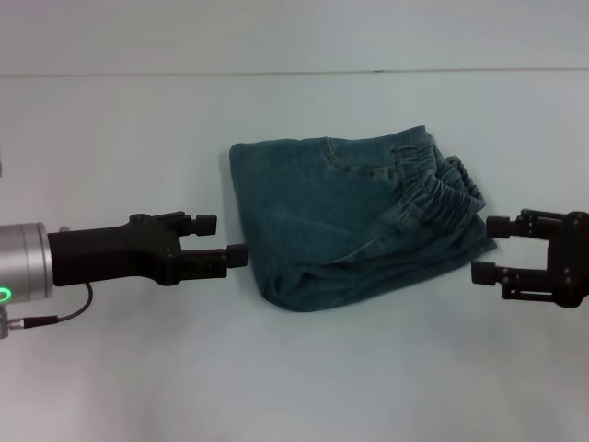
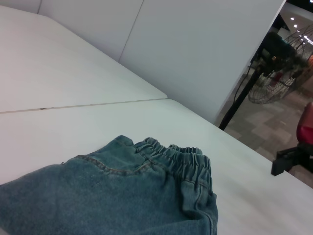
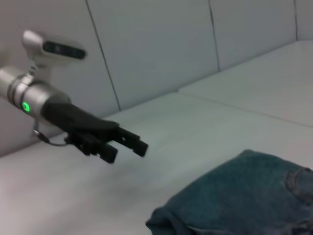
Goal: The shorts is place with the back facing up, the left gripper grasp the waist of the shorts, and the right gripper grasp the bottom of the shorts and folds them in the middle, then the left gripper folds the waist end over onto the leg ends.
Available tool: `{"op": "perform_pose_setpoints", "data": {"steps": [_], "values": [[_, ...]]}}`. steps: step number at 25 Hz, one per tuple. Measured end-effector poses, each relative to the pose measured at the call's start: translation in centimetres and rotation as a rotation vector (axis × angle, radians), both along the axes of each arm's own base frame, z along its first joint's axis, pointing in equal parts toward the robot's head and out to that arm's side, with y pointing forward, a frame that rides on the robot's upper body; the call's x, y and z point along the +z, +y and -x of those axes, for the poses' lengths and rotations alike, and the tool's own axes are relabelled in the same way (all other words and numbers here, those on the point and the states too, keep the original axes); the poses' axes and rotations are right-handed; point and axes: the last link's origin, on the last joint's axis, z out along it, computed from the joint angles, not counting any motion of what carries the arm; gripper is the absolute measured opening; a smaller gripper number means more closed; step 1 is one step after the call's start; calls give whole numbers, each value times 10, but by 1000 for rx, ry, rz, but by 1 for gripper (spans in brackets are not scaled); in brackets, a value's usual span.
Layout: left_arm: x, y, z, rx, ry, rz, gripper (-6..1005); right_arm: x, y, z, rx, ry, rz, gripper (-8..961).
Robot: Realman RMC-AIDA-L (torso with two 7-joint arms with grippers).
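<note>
The blue denim shorts (image 1: 350,221) lie folded into a compact bundle in the middle of the white table (image 1: 138,129). Their puckered elastic waist (image 1: 440,184) sits on top at the bundle's right side. I cannot make out the leg ends. My left gripper (image 1: 221,239) hovers open just off the bundle's left edge, holding nothing. At the bundle's right edge my right gripper (image 1: 490,249) is open too, with nothing in it. The left wrist view shows the shorts (image 2: 107,196) and the waist (image 2: 178,156) close up. The right wrist view shows the shorts (image 3: 244,196) and the left gripper (image 3: 127,151).
A seam (image 1: 294,72) crosses the table at the back. In the left wrist view the table's edge (image 2: 254,152) drops off to a floor with a fan (image 2: 279,73) and a red seat (image 2: 305,127). White wall panels (image 3: 156,44) stand behind.
</note>
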Motion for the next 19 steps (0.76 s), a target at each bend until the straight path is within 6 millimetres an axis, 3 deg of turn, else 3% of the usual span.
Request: {"op": "perform_pose_setpoints", "data": {"steps": [19], "values": [[1,3,-3,-10,6,2,844,-4,8,-2,-22,-28,-27,787]]}}
